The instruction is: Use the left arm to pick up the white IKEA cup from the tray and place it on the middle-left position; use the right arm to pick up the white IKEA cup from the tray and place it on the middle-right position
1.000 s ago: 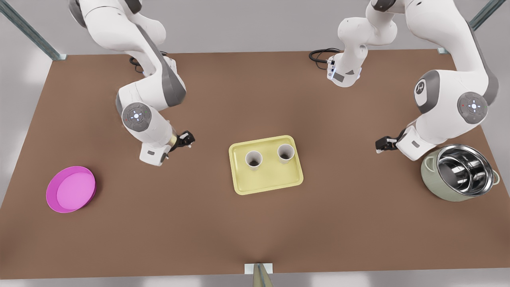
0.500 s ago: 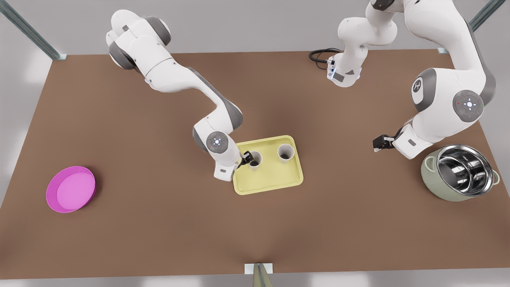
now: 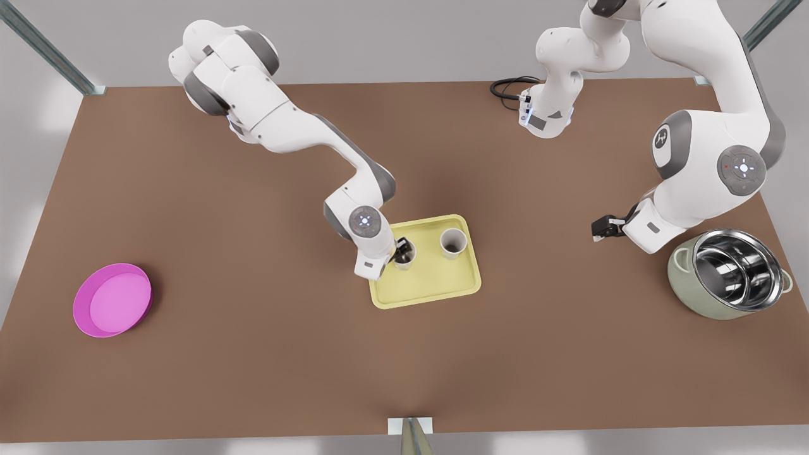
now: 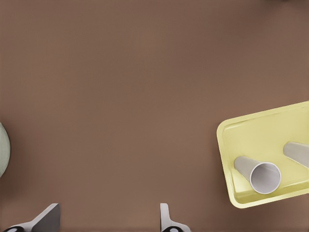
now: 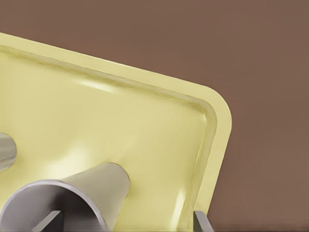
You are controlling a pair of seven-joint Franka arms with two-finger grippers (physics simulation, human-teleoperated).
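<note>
Right pincer (image 3: 400, 251) nearer cup (image 3: 409, 256) on tray (image 3: 430, 287)

A round magenta dish (image 3: 112, 299) sits near the table's (image 3: 253, 354) left edge; a pale-green pot (image 3: 727, 273) with a shiny steel inside sits near its right edge.

A robot test cell, rendered in simulation: two white Franka arms (image 3: 284, 126) mounted at twelve o'clock on a bare brown worktop (image 3: 253, 354), metal frame struts (image 3: 44, 47) at its corners, plain grey walls behind.
</note>
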